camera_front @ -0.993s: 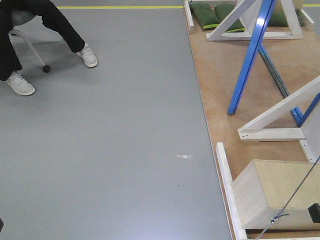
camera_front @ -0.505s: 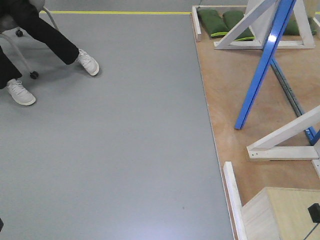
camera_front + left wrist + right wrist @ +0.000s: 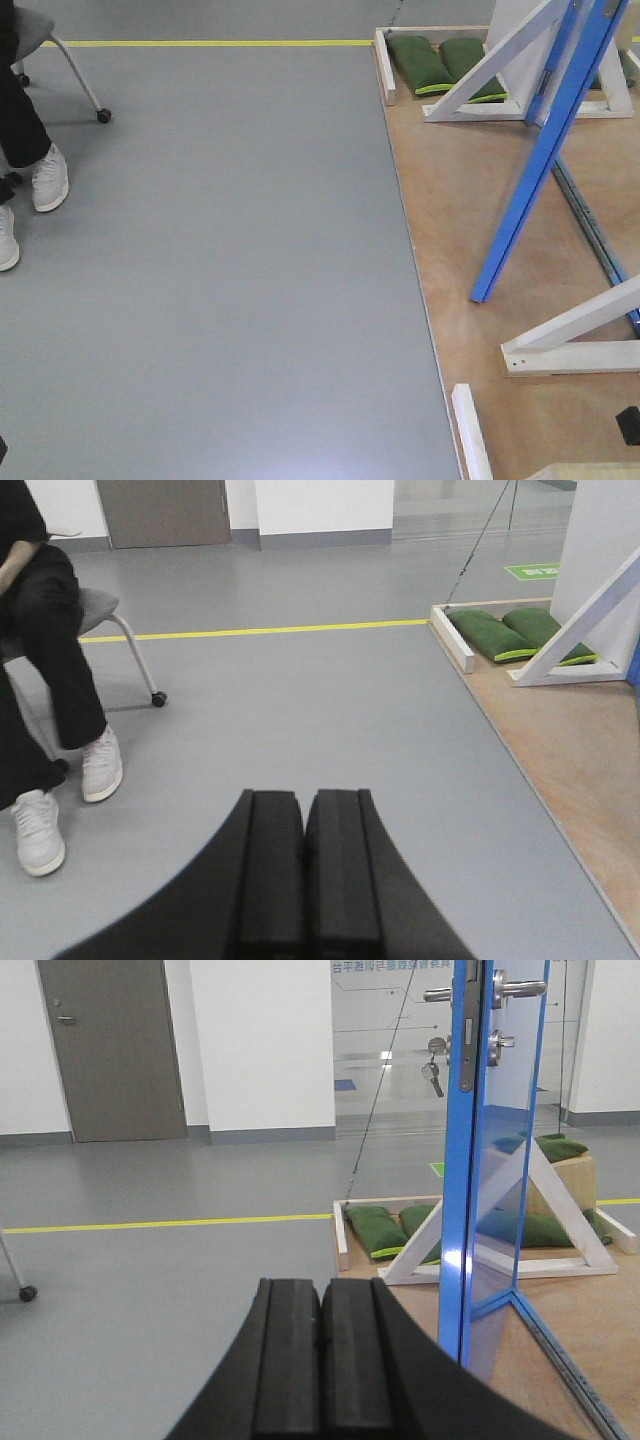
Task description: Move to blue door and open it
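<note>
The blue door [image 3: 505, 1160] shows in the right wrist view, seen almost edge-on, ahead and to the right. Its bright-blue edge carries a metal latch plate [image 3: 466, 1030], silver lever handles [image 3: 520, 988] and a round thumb-turn [image 3: 437, 1046] with keys hanging. It stands on a plywood platform [image 3: 560, 1340]. In the front view a slanted blue bar [image 3: 540, 170] rises from the platform; I cannot tell if it is the door's edge. My right gripper [image 3: 320, 1285] is shut and empty, left of the door. My left gripper [image 3: 304, 795] is shut and empty over grey floor.
The raised plywood platform [image 3: 470, 230] with white wooden rims [image 3: 470, 430] lies to the right. White braces [image 3: 570, 335] and green sandbags [image 3: 420, 60] sit on it. A seated person's feet [image 3: 48, 178] and a wheeled chair [image 3: 80, 75] are at the left. A yellow floor line [image 3: 200, 43] runs across.
The platform, braces and yellow line have slid down the front view. The pale wooden box has almost left the bottom edge. The person's feet have shifted left.
</note>
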Controlling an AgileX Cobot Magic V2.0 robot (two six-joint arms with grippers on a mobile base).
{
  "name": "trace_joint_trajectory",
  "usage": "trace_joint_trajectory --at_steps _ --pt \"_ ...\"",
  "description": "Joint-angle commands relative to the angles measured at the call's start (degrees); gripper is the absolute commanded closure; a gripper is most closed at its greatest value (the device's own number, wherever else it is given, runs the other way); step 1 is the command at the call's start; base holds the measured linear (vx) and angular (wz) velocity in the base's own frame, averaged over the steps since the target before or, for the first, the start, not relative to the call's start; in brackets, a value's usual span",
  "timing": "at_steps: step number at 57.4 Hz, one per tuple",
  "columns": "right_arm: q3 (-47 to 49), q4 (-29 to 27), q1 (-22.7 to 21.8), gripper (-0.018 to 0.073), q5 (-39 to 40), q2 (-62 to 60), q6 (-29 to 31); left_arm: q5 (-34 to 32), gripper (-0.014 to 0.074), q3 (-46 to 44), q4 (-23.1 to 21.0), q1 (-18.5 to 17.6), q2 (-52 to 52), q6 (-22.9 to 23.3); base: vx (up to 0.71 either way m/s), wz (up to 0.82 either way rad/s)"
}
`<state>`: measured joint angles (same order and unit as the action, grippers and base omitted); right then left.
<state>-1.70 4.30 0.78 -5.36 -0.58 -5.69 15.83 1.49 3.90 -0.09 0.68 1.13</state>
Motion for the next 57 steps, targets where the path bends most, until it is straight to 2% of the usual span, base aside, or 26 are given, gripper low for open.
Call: trace_joint_trajectory --at_steps 1,57 --pt "-0.1 0.3 -0.4 0.0547 4.8 -0.8 0.4 -4.9 0.0524 -1.5 -0.1 -0.4 0.7 0.4 0.38 -0.09" --pt "-0.1 0.3 -0.4 0.0547 4.8 -0.8 0.4 -4.9 0.0524 -1.5 -0.1 -0.4 0.7 0.4 0.41 -0.03"
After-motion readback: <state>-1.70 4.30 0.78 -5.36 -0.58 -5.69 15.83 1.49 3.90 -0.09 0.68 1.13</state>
